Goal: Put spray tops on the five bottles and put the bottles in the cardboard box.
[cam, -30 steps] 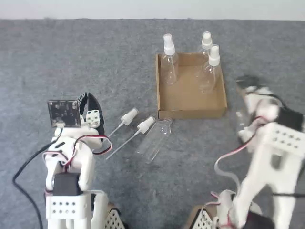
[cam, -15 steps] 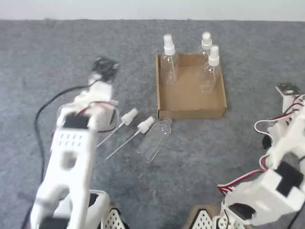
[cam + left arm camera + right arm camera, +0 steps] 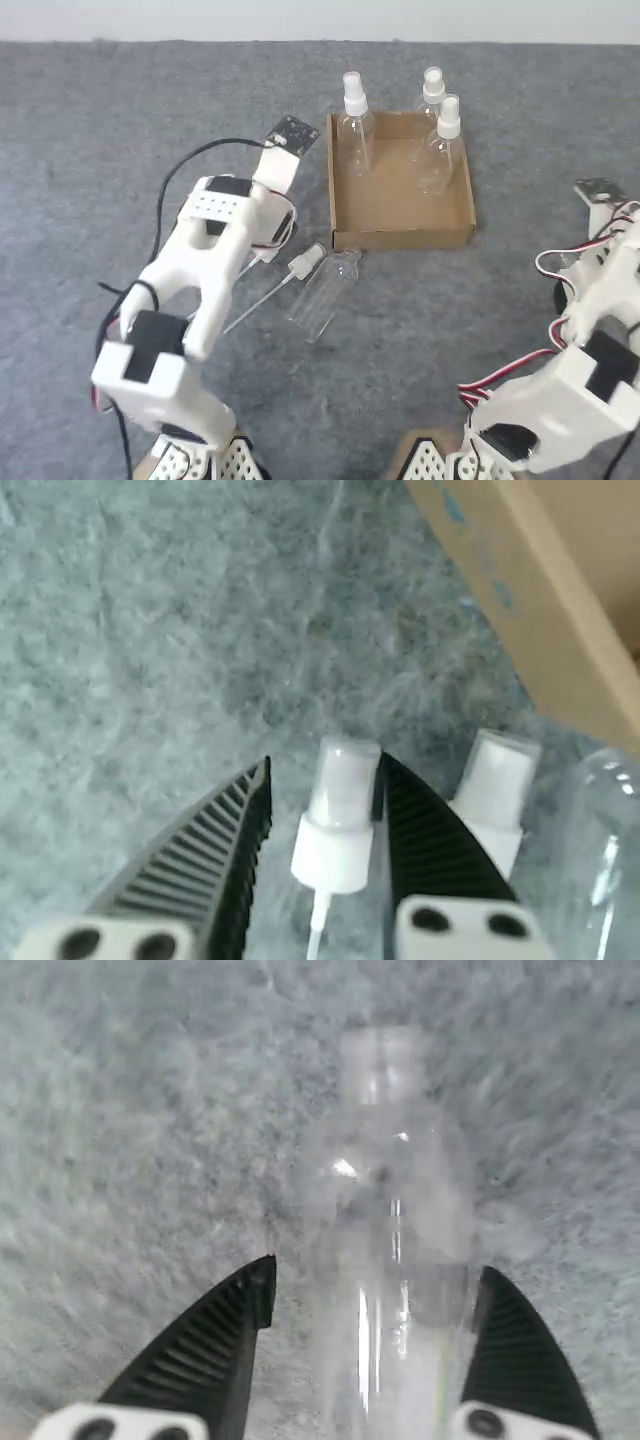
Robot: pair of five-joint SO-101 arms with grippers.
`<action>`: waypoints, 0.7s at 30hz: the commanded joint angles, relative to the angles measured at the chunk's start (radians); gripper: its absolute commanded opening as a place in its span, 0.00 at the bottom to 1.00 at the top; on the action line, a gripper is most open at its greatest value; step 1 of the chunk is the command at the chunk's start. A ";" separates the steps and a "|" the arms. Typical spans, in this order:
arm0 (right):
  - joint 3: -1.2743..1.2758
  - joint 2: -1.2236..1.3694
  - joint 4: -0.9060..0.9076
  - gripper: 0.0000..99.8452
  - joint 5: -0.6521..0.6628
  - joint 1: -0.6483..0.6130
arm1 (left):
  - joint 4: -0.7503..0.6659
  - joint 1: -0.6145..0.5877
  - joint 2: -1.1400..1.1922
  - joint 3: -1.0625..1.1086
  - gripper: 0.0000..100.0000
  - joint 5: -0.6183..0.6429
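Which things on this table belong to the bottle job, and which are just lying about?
Job: brown cardboard box; three capped clear plastic bottles in it; uncapped clear bottle lying near it; another uncapped bottle at the right tool; two loose white spray tops.
Lying about: grey carpet; black cable.

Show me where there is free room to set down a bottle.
Free: the cardboard box floor in front of its three bottles; the carpet far left of the box. Crowded: by the box's near left corner: lying bottle, spray tops, left hand.
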 commanded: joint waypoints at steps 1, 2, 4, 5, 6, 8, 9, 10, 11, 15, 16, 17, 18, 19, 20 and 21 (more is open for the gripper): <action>-0.012 -0.005 -0.010 0.27 0.054 0.001 | 0.006 0.006 0.037 -0.067 0.15 -0.012; -0.006 -0.005 -0.010 0.27 0.055 -0.001 | 0.006 0.005 0.052 -0.068 0.15 -0.018; -0.005 -0.005 -0.010 0.27 0.064 -0.001 | 0.006 0.002 0.080 -0.071 0.14 -0.038; -0.005 -0.005 -0.010 0.27 0.066 -0.001 | 0.006 -0.002 0.092 -0.071 0.14 -0.043; -0.005 -0.005 -0.010 0.27 0.066 -0.001 | 0.006 -0.002 0.100 -0.071 0.12 -0.043; -0.005 -0.005 -0.004 0.27 0.066 0.001 | 0.006 -0.003 0.109 -0.071 0.10 -0.043; -0.005 -0.008 -0.004 0.27 0.066 0.001 | 0.006 -0.003 0.106 -0.071 0.08 -0.043; -0.005 -0.010 -0.002 0.27 0.066 0.001 | 0.006 -0.003 0.098 -0.071 0.06 -0.041; -0.005 -0.013 -0.002 0.27 0.064 0.002 | 0.006 -0.003 0.086 -0.071 0.04 -0.040; -0.012 -0.018 -0.001 0.27 0.066 0.004 | 0.057 -0.005 -0.031 -0.071 0.01 -0.037; -0.012 -0.018 -0.001 0.27 0.066 0.002 | 0.080 -0.005 -0.077 -0.070 0.01 -0.025; -0.015 -0.022 -0.002 0.27 0.066 0.002 | 0.104 -0.005 -0.127 -0.068 0.01 -0.002; -0.020 -0.030 -0.002 0.27 0.066 0.001 | 0.130 -0.005 -0.181 -0.068 0.01 0.023; -0.025 -0.044 -0.001 0.27 0.063 0.001 | 0.158 -0.005 -0.239 -0.065 0.01 0.044; -0.026 -0.061 -0.001 0.27 0.063 0.001 | 0.187 -0.005 -0.295 -0.065 0.01 0.063; -0.028 -0.082 -0.001 0.27 0.064 0.001 | 0.219 -0.005 -0.353 -0.062 0.01 0.080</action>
